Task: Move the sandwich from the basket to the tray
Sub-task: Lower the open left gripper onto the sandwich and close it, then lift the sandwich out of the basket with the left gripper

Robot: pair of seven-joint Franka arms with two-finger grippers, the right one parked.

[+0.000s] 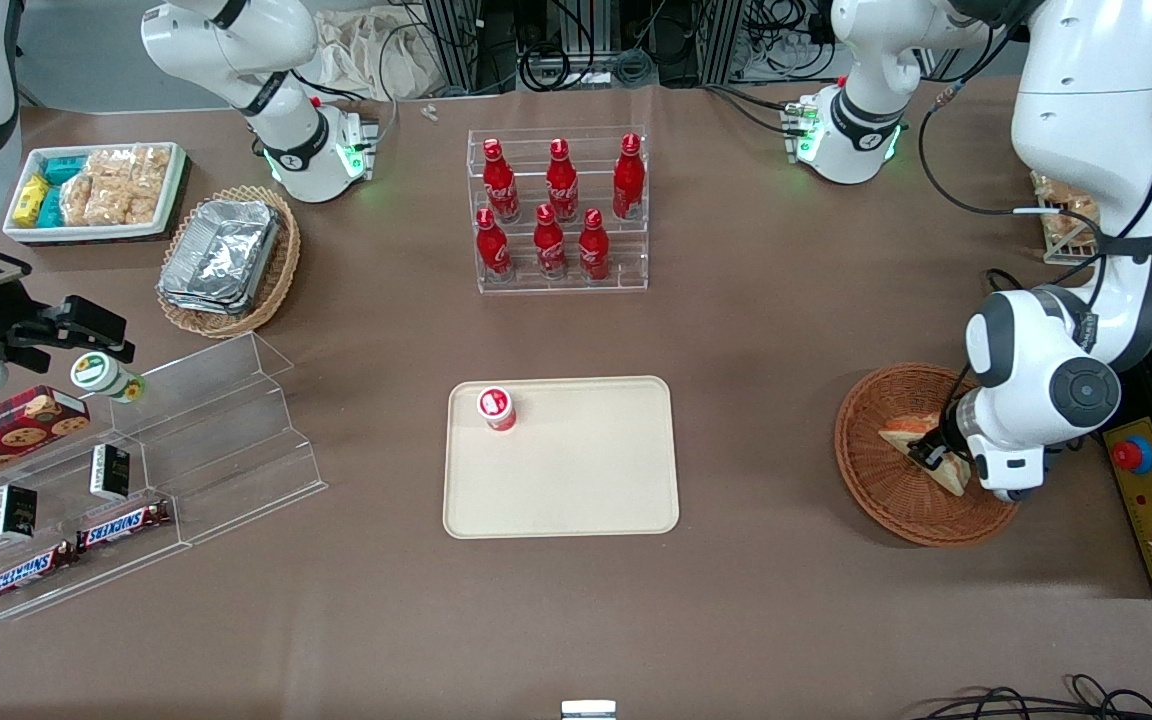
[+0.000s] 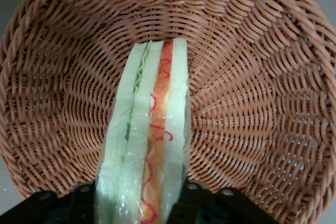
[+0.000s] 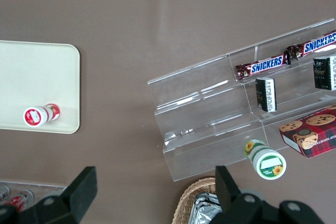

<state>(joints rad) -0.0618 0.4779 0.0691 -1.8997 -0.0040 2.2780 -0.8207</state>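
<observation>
The left arm's gripper is clamping the wrapped sandwich by its edge inside the reddish-brown wicker basket, at the working arm's end of the table. The slick wrap could be slipping from the fingers in transit to the cream tray, where a small red bottle is standing to be knocked.

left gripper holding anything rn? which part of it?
Yes. The gripper is down in the wicker basket, its fingers closed on the sandwich, one finger against each bread face at one end of the wedge.
</observation>
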